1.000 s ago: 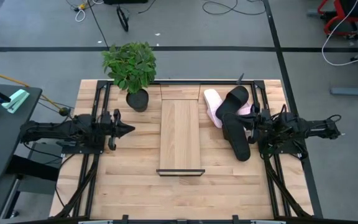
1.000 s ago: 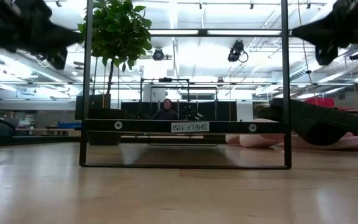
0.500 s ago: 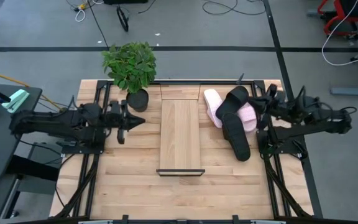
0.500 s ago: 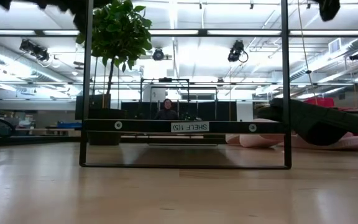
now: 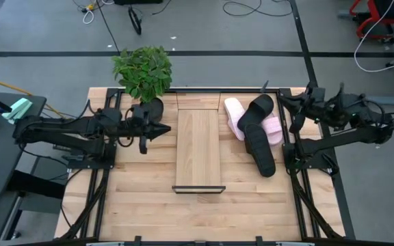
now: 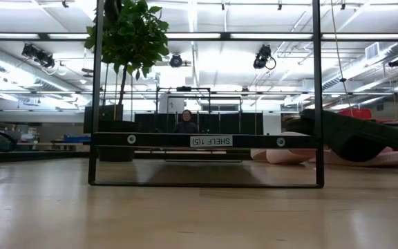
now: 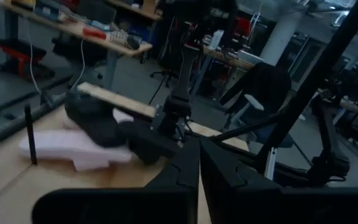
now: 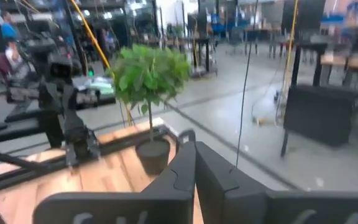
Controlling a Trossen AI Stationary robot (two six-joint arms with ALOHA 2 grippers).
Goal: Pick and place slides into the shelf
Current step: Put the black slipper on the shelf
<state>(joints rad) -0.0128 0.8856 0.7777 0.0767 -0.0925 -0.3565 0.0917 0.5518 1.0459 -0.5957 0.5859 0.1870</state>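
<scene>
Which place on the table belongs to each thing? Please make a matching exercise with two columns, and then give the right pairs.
Things:
1. leafy green potted plant
2. low shelf with light wood plank top
3. pile of black and pale pink foam slides
4. left claw

Places:
A. middle of the table
B. right of the shelf
C. far left corner
D. between plant pot and shelf

Pairs: 1-C, 2-A, 3-B, 4-D

A potted plant (image 5: 143,75) (leafy, in a dark pot) stands at the table's (image 5: 149,205) far edge, left of the middle. A person (image 6: 185,122) sits in the room beyond.
</scene>
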